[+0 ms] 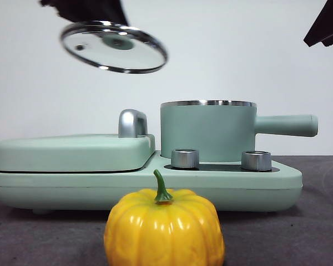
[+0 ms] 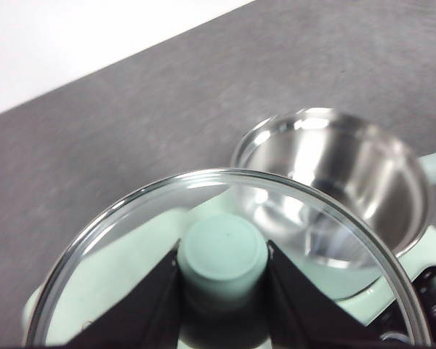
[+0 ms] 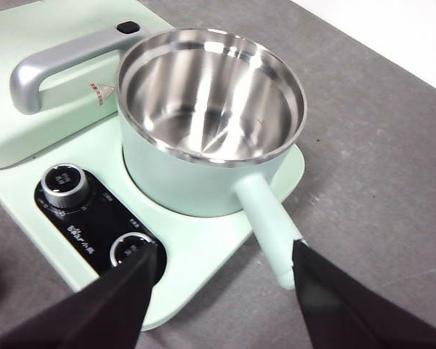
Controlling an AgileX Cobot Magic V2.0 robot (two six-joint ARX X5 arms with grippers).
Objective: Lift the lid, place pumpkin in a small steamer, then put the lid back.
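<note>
Left pincer [image 2: 223, 273] clamps the lid [image 1: 114, 46] by its knob, aloft; right pincer [image 3: 221, 273] gapes empty above the small steamer [image 3: 211, 120]. We judge the pumpkin [image 1: 164, 228], at the surface's near edge, light and slippery; grip its ribbed flanks.

Setting: staged lab test bench, not a home kitchen. Evidence: bare white backdrop wall [image 1: 238, 50]; plain dark grey felt-like tabletop [image 1: 299, 233]; a lone mint-green plastic two-knob cooking appliance base [image 1: 155, 185] set out as a prop.
</note>
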